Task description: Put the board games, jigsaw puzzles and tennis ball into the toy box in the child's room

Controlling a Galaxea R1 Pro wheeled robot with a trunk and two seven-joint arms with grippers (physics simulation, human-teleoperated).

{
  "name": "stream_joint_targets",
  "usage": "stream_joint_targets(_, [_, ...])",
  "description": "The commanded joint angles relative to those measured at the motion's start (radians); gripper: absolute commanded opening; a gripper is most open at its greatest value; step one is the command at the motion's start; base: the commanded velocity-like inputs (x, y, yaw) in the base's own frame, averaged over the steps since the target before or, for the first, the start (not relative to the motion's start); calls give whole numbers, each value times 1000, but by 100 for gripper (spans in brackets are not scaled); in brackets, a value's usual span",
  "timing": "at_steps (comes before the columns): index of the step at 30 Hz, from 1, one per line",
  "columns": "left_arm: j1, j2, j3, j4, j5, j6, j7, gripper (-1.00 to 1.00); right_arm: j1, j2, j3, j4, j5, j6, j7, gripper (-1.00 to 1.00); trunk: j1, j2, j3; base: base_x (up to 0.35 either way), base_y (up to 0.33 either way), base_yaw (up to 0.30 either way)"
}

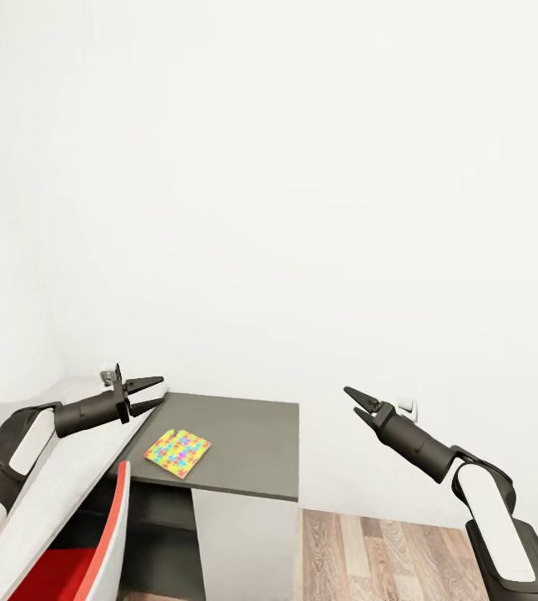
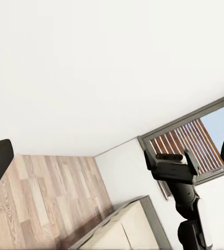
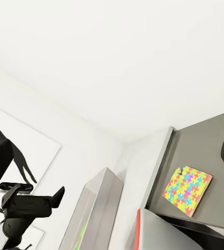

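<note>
One jigsaw puzzle (image 1: 178, 452), a flat square of yellow, pink, blue and green pieces, lies near the left edge of the dark grey side desk (image 1: 248, 438). It also shows in the right wrist view as the puzzle (image 3: 187, 190). My left gripper (image 1: 152, 394) hangs open just above and left of the puzzle, over the seam with the white table (image 1: 56, 488). My right gripper (image 1: 350, 400) is open in the air to the right of the desk, holding nothing. A light grey sloped-sided bin (image 3: 97, 208), possibly the toy box, has a colourful strip at its edge.
A red and white curved object (image 1: 93, 542) sits at the lower left below the table edge. A wrist camera (image 1: 408, 409) is behind the right gripper. Wood floor (image 1: 369, 555) lies right of the desk. The left wrist view holds a beige bed corner (image 2: 125, 229) and a slatted window (image 2: 187, 140).
</note>
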Motion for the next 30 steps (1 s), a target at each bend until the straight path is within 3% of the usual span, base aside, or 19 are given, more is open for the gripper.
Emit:
stream_joint_targets(1, [0, 0, 1, 0, -2, 4, -3, 100, -1, 0, -1, 0, 3, 5, 5, 100, 0, -1, -2, -3, 0, -180])
stream_joint_targets(19, [0, 0, 1, 0, -4, 4, -3, 100, -1, -1, -1, 0, 3, 5, 3, 100, 0, -1, -23, 0, 0, -176])
stream_joint_targets(30, [0, 0, 1, 0, -9, 3, -3, 100, -1, -3, -3, 1, 4, 1, -17, 100, 0, -1, -25, 0, 0, -26])
